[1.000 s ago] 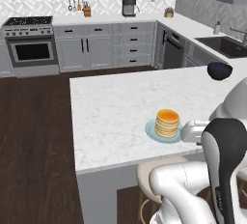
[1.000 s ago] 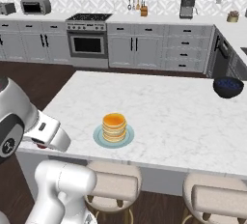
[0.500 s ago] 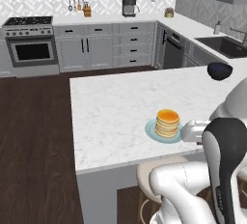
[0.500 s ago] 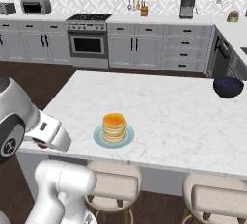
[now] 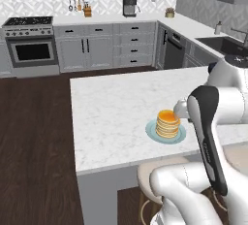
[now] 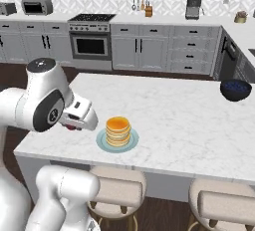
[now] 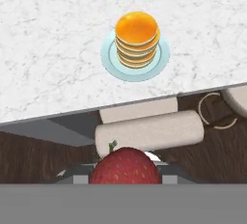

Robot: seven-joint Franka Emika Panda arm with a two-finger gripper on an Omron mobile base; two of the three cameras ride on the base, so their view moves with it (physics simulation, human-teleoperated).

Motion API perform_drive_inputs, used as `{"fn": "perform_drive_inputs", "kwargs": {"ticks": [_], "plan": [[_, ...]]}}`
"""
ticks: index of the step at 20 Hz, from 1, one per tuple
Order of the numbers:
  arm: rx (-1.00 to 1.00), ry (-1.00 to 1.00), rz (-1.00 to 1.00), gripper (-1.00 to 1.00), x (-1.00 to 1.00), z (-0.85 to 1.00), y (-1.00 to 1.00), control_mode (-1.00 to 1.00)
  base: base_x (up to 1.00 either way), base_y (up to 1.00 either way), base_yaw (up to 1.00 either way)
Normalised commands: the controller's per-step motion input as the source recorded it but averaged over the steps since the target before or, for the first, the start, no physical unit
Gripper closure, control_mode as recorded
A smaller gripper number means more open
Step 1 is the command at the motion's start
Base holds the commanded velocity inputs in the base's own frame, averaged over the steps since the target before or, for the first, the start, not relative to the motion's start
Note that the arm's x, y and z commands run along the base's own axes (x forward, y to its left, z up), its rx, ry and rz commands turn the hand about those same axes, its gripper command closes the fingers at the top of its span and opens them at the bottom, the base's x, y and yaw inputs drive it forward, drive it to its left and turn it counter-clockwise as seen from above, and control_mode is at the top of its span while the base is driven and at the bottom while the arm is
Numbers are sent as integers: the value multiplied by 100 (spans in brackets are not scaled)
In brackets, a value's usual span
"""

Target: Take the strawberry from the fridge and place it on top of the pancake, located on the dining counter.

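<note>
Looking from the right base view, going left to right, you have the white arm bulking at the left edge, then your hand [image 6: 73,125] just off the near-left corner of the dining counter [image 6: 179,125], then the pancake [image 6: 118,130] on its pale blue-green plate [image 6: 102,143], and far to the right the dark bowl [image 6: 235,89] near the counter's far edge. Two padded stools [image 6: 117,192] sit tucked under the near side.

Your hand is closed down tight on the strawberry [image 7: 125,166]. In the hand view the red fruit sits at the bottom middle, pinched between the fingertips, with its little green stem tilted up to the left. A speck of red also shows under the hand in the right base view.

The strawberry is well apart from the pancake: it hangs outside the counter's near edge, over a stool cushion [image 7: 149,132] and dark wood floor [image 7: 38,160], while the stack stands further in on the marble, its syrup top bare.

From the left base view, the stove [image 5: 30,47] stands along the back wall at the left, the pancake [image 5: 168,123] sits near the counter's near edge, and the arm crowds just right of it, the hand showing just beyond the stack.
</note>
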Motion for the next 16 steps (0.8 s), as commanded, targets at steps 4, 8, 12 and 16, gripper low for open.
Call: {"fn": "perform_drive_inputs", "kwargs": {"ticks": [4,8,12,16], "plan": [[0,-2,0,100,100,-22,-57,-100,0,0,0],[0,1,0,100,100,-35,-63,-100,0,0,0],[0,11,0,100,100,-12,-23,-100,0,0,0],[-1,14,-5,100,100,-22,11,-100,0,0,0]]}}
